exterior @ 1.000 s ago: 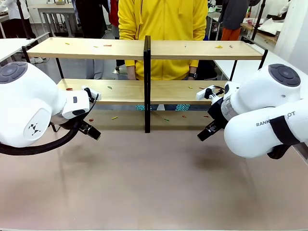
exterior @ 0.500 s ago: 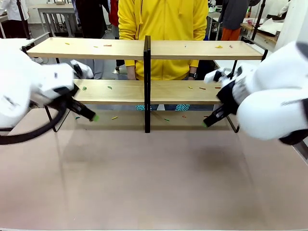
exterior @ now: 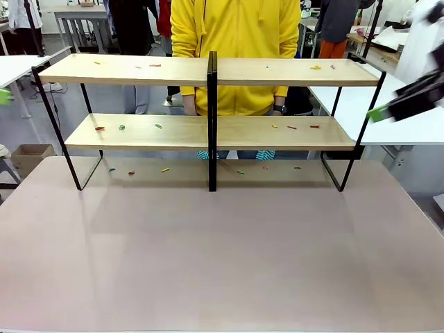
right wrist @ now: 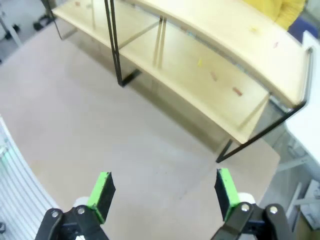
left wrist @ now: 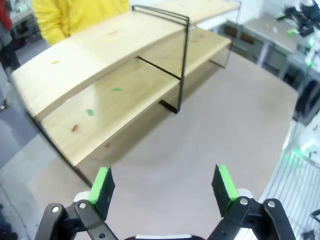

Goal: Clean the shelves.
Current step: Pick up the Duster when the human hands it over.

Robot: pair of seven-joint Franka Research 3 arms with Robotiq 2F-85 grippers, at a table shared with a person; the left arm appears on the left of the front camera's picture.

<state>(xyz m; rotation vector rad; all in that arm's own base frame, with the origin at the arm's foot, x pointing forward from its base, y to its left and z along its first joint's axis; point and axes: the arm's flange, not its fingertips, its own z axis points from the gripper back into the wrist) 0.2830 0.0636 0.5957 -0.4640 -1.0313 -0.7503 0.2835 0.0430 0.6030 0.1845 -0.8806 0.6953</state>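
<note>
Shelves (exterior: 236,133): two-tier, standing across the far half of the brown table (exterior: 222,257), person in a yellow top (exterior: 236,41) just behind.
Debris: small coloured scraps (exterior: 121,127) scattered on both boards, more on the table beneath; cleaning judged not begun.
Left gripper (left wrist: 162,182): jaws wide, empty, raised above the left end, likely for overview.
Right gripper (right wrist: 162,192): jaws wide, empty, raised off the right end, clear of the frame.
</note>
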